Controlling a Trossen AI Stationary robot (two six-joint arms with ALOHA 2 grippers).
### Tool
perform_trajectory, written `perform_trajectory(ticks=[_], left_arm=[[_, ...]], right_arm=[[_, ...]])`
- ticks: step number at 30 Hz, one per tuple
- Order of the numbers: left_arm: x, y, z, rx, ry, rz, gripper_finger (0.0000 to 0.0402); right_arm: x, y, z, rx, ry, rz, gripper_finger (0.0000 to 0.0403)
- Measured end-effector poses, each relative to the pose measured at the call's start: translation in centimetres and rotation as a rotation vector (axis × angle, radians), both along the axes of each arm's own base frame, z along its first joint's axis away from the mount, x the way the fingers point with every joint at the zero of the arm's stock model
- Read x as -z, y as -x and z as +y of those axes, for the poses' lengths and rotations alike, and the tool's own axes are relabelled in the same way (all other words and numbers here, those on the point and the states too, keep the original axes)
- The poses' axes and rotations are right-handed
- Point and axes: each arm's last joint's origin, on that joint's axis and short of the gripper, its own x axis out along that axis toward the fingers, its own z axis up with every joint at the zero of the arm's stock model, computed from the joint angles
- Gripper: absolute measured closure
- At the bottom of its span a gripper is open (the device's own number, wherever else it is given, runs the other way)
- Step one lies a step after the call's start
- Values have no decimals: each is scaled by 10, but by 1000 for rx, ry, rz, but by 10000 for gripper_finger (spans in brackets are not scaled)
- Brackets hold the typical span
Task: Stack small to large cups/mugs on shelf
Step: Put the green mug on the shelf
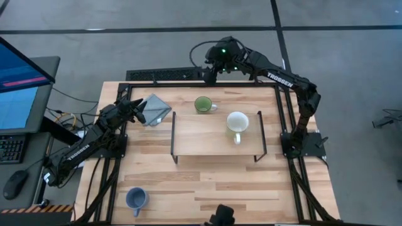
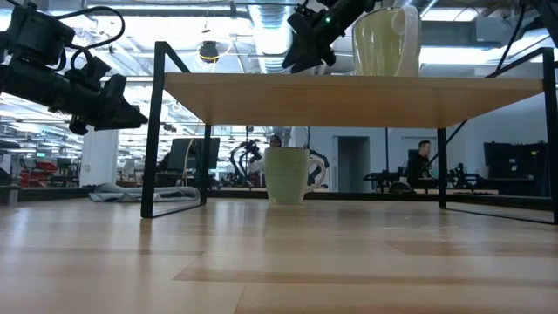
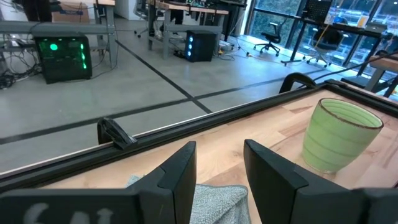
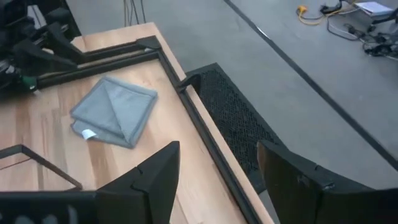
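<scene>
Overhead, a light-wood worktop fills the middle of the scene. Nearest, at about 7 o'clock, a blue mug stands alone on the worktop, well apart from everything else.

At the centre stands the shelf — a low wooden board on thin black wire legs. The cream-white mug stands upright on its right part, toward 2 o'clock from the board's middle. The green mug is on the worktop just beyond the shelf's far edge, at roughly 12 o'clock; from table height it shows through under the board.

At 10 o'clock a folded grey cloth lies on the worktop. The left gripper hovers at the cloth's near-left edge, fingers spread and holding nothing.

Farthest, at 12 o'clock over the worktop's back rail, the right gripper hangs — its fingers wide apart and empty.
</scene>
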Motion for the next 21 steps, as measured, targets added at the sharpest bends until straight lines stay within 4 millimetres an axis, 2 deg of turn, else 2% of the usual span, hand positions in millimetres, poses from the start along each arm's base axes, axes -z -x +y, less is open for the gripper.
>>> perform_trajectory(ticks=[7,17,21], left_arm=[[0,0,0,0,0,0,277],[1,-2,-2,74,14,-2,277],[1,-2,-2,91,38,-29,277]], right_arm=[[0,3,-6,30,-20,-6,163],[3,2,0,32,-59,9,163],[3,5,-3,143,-189,-46,163]])
